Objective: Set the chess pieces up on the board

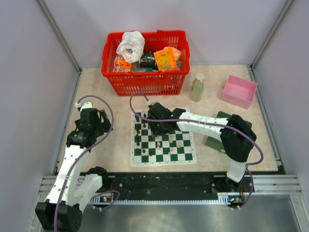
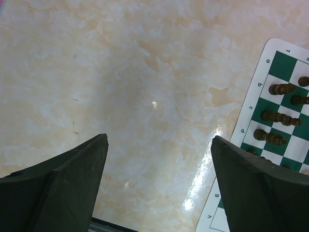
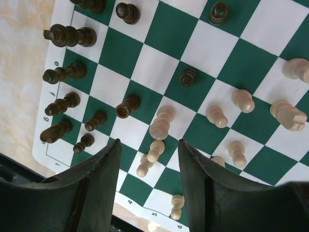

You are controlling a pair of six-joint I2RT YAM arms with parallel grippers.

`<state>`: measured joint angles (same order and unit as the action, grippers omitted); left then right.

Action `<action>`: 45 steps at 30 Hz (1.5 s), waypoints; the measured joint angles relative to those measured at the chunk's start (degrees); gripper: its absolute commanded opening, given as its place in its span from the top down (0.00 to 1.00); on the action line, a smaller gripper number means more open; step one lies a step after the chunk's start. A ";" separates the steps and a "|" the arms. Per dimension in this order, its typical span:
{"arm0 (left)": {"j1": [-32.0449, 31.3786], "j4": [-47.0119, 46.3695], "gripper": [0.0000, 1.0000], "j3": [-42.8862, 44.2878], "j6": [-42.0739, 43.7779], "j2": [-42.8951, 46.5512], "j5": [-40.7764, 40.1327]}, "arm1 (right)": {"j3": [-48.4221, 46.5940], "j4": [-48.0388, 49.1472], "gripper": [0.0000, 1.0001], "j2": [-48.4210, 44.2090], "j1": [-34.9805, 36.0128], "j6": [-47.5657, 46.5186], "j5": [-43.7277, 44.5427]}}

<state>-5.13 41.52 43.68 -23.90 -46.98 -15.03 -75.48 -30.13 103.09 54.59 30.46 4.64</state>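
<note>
Hovering over the board [image 1: 163, 160] at table centre, the right gripper [image 3: 149, 145] is half open and grasping nothing (cream pieces [image 3: 217, 116] are sitting scattered on the squares beneath). Dark pieces [image 3: 67, 36] are lining the board's 9 o'clock edge. Farther toward 9 o'clock, the left gripper [image 2: 159, 139] is gaping wide, released, above the marbled tabletop [image 2: 145, 72].

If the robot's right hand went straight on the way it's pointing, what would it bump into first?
Probably the cream chess piece seen between the fingers of the right hand, then the board under it; the height is hard to judge.
</note>
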 measured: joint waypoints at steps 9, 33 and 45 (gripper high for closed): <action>0.00 0.00 0.07 0.00 0.00 0.61 0.00 | -0.07 -0.81 0.54 1.84 0.50 0.20 2.19; 0.00 0.00 0.07 0.00 0.00 0.76 0.00 | -0.44 0.00 0.62 4.44 0.52 0.66 1.25; 0.00 0.00 0.07 0.00 0.00 0.76 -0.02 | -0.44 0.55 0.72 4.44 0.50 0.68 1.27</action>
<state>-5.13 41.52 43.68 -23.90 -46.22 -15.05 -75.92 -29.58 107.53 55.09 31.14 5.91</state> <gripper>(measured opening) 0.928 0.342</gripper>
